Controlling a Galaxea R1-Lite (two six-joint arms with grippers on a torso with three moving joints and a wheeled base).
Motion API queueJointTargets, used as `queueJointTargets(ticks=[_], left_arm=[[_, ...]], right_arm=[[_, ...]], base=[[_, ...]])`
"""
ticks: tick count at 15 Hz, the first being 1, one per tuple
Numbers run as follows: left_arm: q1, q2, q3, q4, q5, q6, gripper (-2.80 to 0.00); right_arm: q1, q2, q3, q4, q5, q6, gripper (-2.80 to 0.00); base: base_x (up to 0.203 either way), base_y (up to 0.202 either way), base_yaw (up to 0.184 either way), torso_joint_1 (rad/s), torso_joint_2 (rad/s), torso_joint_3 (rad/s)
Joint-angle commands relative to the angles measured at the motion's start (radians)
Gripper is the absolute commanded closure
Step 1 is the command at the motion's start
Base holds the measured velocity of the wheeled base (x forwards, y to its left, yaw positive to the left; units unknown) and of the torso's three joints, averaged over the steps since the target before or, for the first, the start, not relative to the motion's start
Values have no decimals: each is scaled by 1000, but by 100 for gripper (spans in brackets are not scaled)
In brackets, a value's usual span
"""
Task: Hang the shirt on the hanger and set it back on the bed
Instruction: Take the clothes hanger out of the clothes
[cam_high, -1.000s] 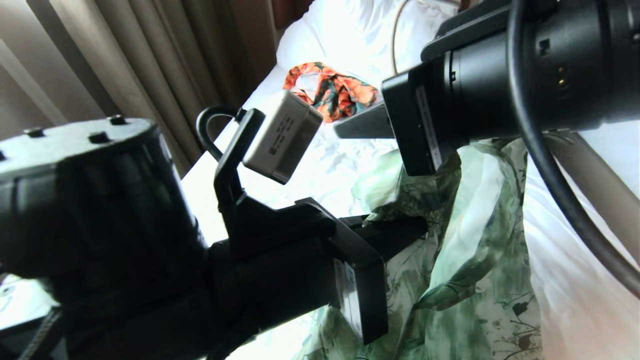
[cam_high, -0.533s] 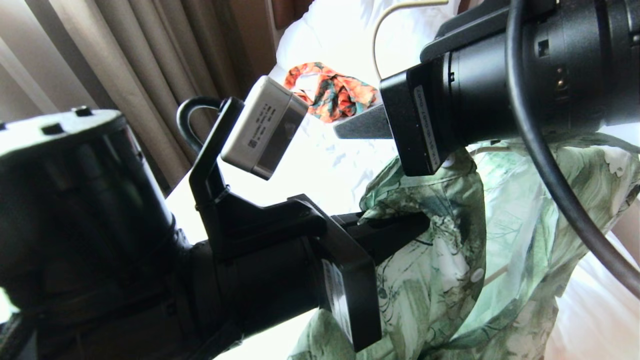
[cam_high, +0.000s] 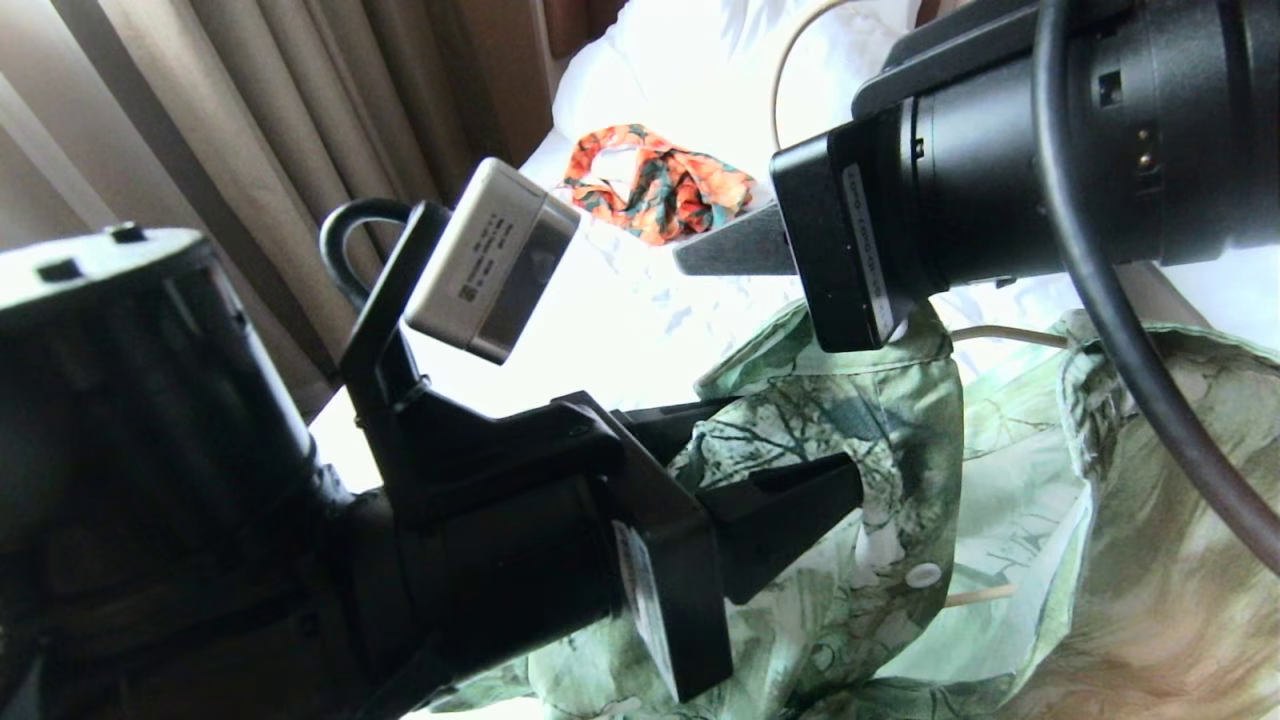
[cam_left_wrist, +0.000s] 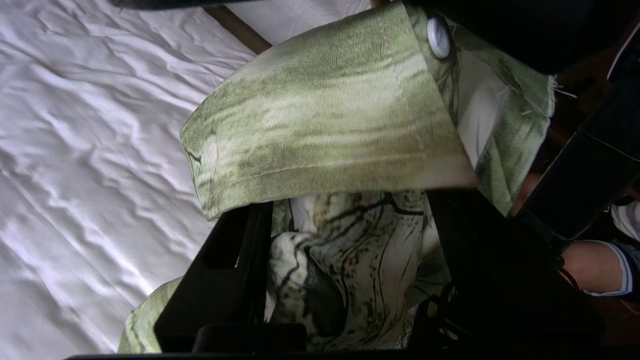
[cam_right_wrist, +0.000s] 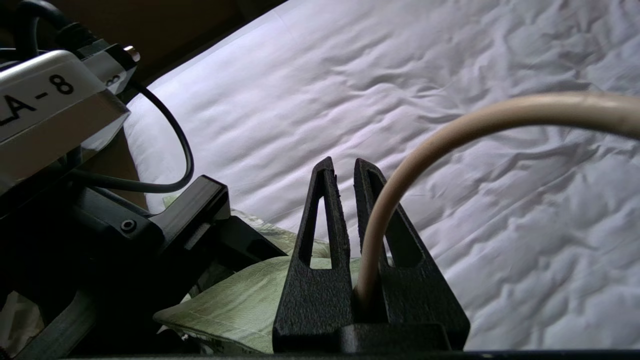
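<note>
The shirt (cam_high: 850, 450) is thin woven cloth with a slight sheen and a smooth, glossy white button (cam_left_wrist: 438, 37). The hanger (cam_right_wrist: 450, 140) is smooth, cream-coated wire with a soft gloss. The bed (cam_right_wrist: 375, 90) wears a matt, wrinkled white cotton sheet. The right gripper (cam_right_wrist: 345, 172) has 2 matt black plastic fingers, grainy in texture.

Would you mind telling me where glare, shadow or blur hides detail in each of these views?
Head view: the bed sheet is blown out white, the arms dark and looming close. Left wrist view: the shirt collar is slightly soft, the right side lost in shadow. Right wrist view: the hanger wire is close and soft, the sheet evenly lit.
</note>
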Motion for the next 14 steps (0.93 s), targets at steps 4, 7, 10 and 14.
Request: queueJointTargets(ticks=[4,7,10,14], left_arm=[[53,-100,71,-3,12,0,-280],[121,-148,86,5,12,0,-280],[188,-153,105,15,12,-1,-280],[228,-199,108,18,12,-1,-280]], right_arm=[[-7,2,1,3,4,0,0],[-11,2,0,-9,7,-2,0],[-16,4,1,-40,29,-3,0],[-17,13,1,-43,33,0,0]], base=[[0,0,0,0,0,0],[0,0,0,0,0,0],[0,0,0,0,0,0],[0,0,0,0,0,0]])
